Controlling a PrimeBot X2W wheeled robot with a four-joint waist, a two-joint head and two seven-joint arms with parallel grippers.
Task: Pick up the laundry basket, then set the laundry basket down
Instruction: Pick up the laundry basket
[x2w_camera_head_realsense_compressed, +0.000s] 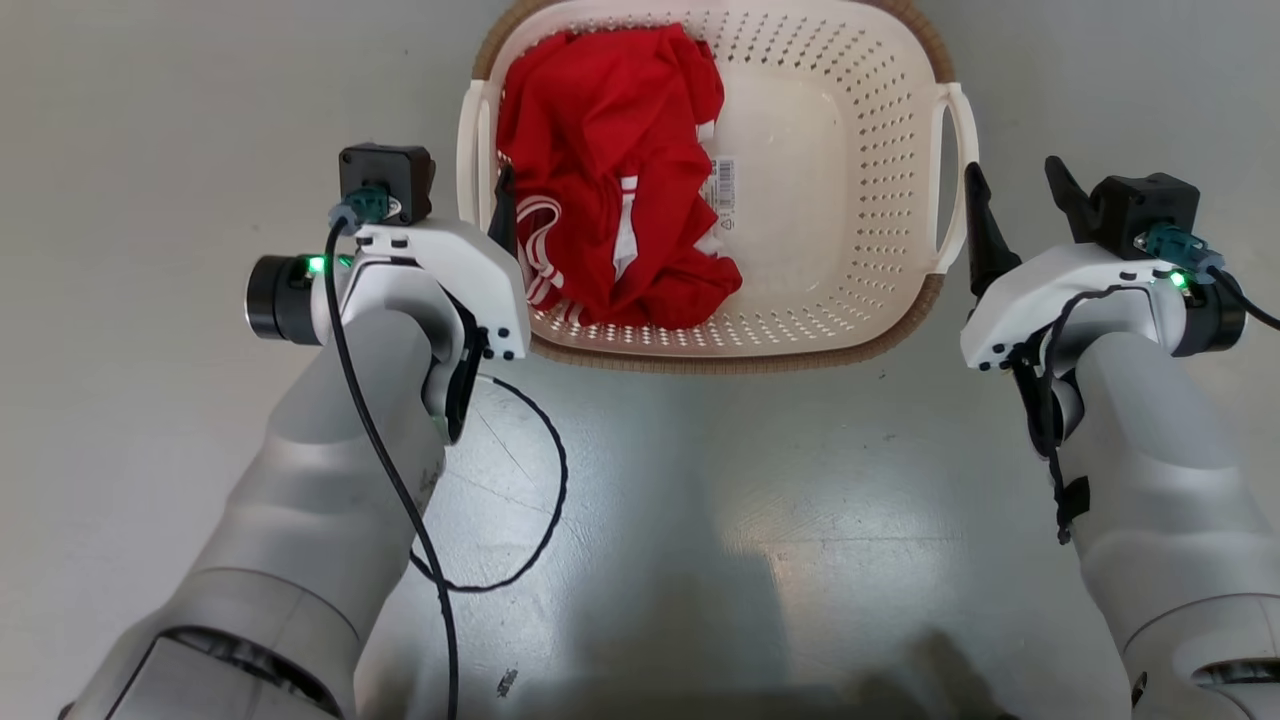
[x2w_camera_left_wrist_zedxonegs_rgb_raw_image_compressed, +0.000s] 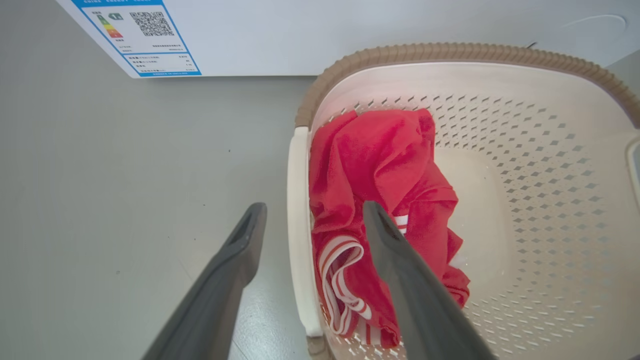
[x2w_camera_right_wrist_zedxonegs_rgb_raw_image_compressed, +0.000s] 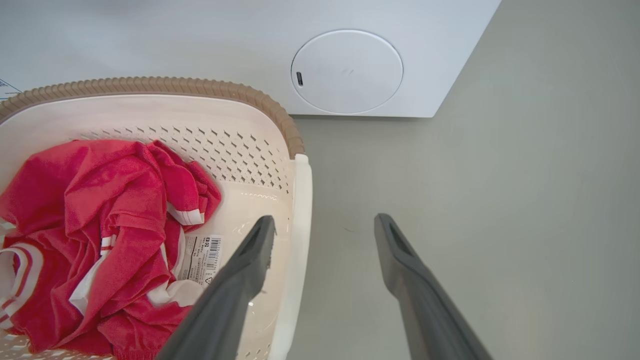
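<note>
The laundry basket (x2w_camera_head_realsense_compressed: 740, 360) stands on the grey floor in front of me, cream with perforated walls and a brown rim, and a red garment (x2w_camera_head_realsense_compressed: 610, 150) lies in its left half. My left gripper (x2w_camera_head_realsense_compressed: 480, 195) is open at the basket's left loop handle (x2w_camera_left_wrist_zedxonegs_rgb_raw_image_compressed: 300, 225). In the left wrist view that gripper (x2w_camera_left_wrist_zedxonegs_rgb_raw_image_compressed: 315, 207) has one finger outside the handle and one over the garment (x2w_camera_left_wrist_zedxonegs_rgb_raw_image_compressed: 370, 155). My right gripper (x2w_camera_head_realsense_compressed: 1020, 200) is open at the right handle (x2w_camera_head_realsense_compressed: 955, 180). In the right wrist view it (x2w_camera_right_wrist_zedxonegs_rgb_raw_image_compressed: 325, 219) straddles the handle (x2w_camera_right_wrist_zedxonegs_rgb_raw_image_compressed: 300, 225). Neither gripper holds anything.
A white washing machine (x2w_camera_right_wrist_zedxonegs_rgb_raw_image_compressed: 200, 40) stands just beyond the basket, with a round cover (x2w_camera_right_wrist_zedxonegs_rgb_raw_image_compressed: 346, 71) low on its front and an energy label (x2w_camera_left_wrist_zedxonegs_rgb_raw_image_compressed: 145, 35). A loose black cable (x2w_camera_head_realsense_compressed: 540, 480) loops from my left arm. Bare floor lies on both sides.
</note>
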